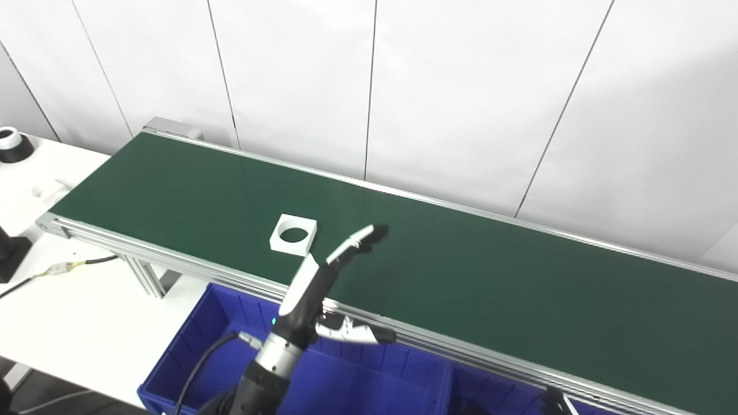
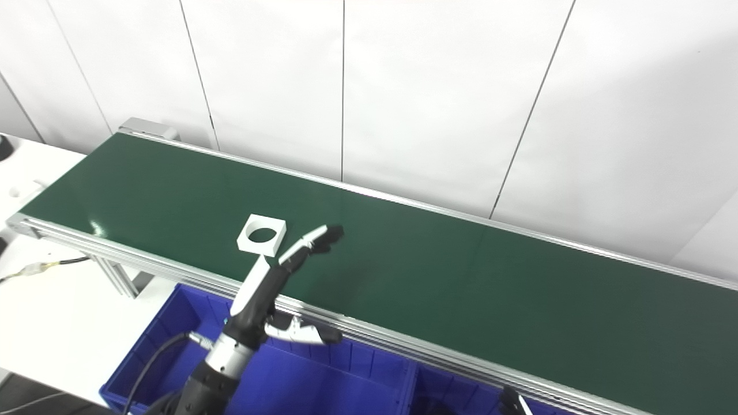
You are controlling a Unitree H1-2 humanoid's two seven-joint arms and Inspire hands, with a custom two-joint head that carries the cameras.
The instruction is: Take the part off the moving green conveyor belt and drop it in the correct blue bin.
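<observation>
Here we find no brand, label or writing legible on any item.

Surface: a long green conveyor belt [image 1: 461,271] with aluminium side rails runs diagonally from upper left to lower right, backed by a white panelled wall [image 1: 473,86] with thin dark seams. Its left end stands on a white desk [image 1: 75,305].

Part: we log one white square part [image 1: 293,234] with a round hole through its middle, lying flat on the belt near the near rail, toward the left end.

Left hand [image 1: 323,288]: raised over the near rail, fingers [image 1: 360,239] apart and stretched out above the belt, thumb held out to the side over the bin; it holds nothing. The fingertips are just to the right of the part, not touching it.

Bins: a blue bin [image 1: 190,357] with ribbed walls sits below the near rail, and a second blue compartment [image 2: 455,392] adjoins it on the right; both are cut off by the bottom edge.

Right hand [image 1: 556,400]: only a dark sliver shows at the bottom edge, and we cannot tell how its fingers stand.

Desk items: a black-and-white cylindrical object [image 1: 11,145] at the far left, partly cropped; a small white piece [image 1: 51,189] we cannot identify; a black cable [image 1: 52,271] with a pale connector; and a dark block [image 1: 8,253] cut off at the left edge.
</observation>
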